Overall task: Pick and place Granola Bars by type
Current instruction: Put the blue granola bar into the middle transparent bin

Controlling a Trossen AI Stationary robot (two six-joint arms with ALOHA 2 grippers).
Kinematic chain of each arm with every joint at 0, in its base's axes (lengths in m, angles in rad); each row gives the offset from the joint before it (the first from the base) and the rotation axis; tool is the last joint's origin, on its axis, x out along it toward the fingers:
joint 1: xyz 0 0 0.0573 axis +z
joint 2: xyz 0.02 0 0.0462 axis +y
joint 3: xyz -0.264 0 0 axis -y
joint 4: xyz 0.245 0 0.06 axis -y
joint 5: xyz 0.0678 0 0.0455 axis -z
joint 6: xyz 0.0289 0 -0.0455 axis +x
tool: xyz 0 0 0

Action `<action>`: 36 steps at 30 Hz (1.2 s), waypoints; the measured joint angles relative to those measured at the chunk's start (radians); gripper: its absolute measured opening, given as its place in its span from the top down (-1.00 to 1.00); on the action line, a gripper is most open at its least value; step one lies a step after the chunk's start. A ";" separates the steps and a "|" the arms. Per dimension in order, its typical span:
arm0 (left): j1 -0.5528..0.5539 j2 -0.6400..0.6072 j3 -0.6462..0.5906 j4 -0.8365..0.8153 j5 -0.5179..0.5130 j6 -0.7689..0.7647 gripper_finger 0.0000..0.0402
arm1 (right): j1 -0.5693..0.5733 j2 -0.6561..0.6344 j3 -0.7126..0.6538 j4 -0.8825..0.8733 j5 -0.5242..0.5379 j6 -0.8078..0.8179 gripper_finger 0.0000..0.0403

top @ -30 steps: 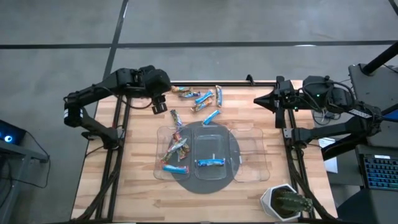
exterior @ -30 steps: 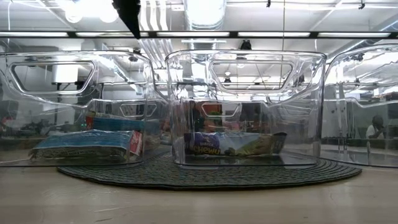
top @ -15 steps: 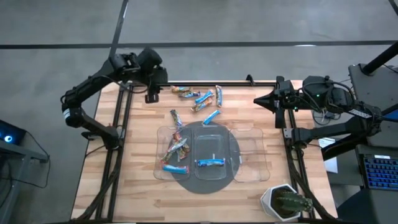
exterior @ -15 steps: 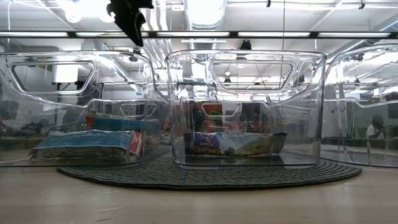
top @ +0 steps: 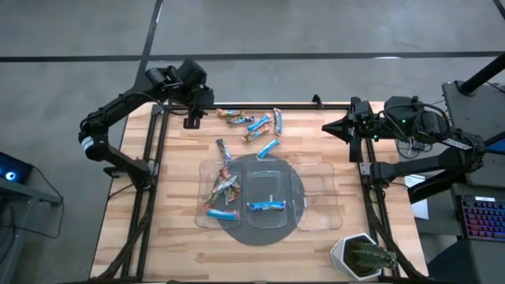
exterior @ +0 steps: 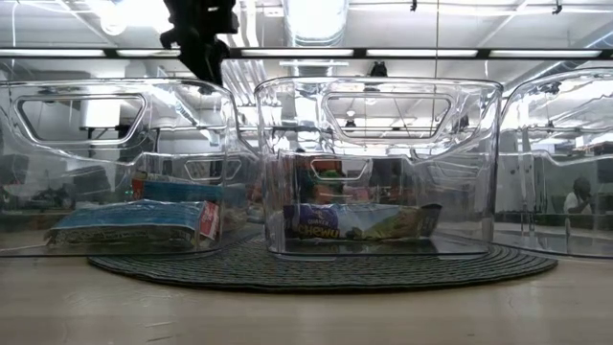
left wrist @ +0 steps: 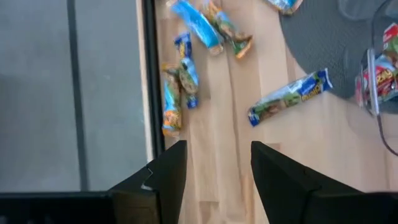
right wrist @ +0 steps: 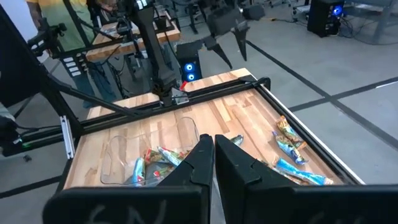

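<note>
While the left gripper (top: 192,120) hangs with fingers spread and nothing held above the table's (top: 173,237) far left corner, loose bars (top: 252,126) lie scattered just beside it. More bars sit in the left tray (top: 203,189), one blue bar (top: 267,207) in the middle tray. The right gripper (top: 327,126) waits at the right edge, fingers closed, empty.

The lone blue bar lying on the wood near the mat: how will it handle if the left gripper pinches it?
The blue bar looks flat and slim, so it probably won't roll. Its glossy wrapper may slip or crinkle between the fingers. It seems light; the open left gripper could nudge it sideways on the smooth table.
</note>
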 joint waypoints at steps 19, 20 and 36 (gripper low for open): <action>0.009 0.000 -0.365 0.417 -0.042 -1.476 0.20 | 0.000 0.000 0.000 0.000 0.000 -0.029 0.96; 0.009 0.000 -0.379 0.423 -0.043 -1.522 0.20 | 0.000 0.000 0.000 0.000 0.000 -0.030 0.96; -0.017 -0.001 -0.455 0.353 0.109 -1.812 0.23 | 0.000 0.000 0.000 -0.001 0.001 -0.054 0.96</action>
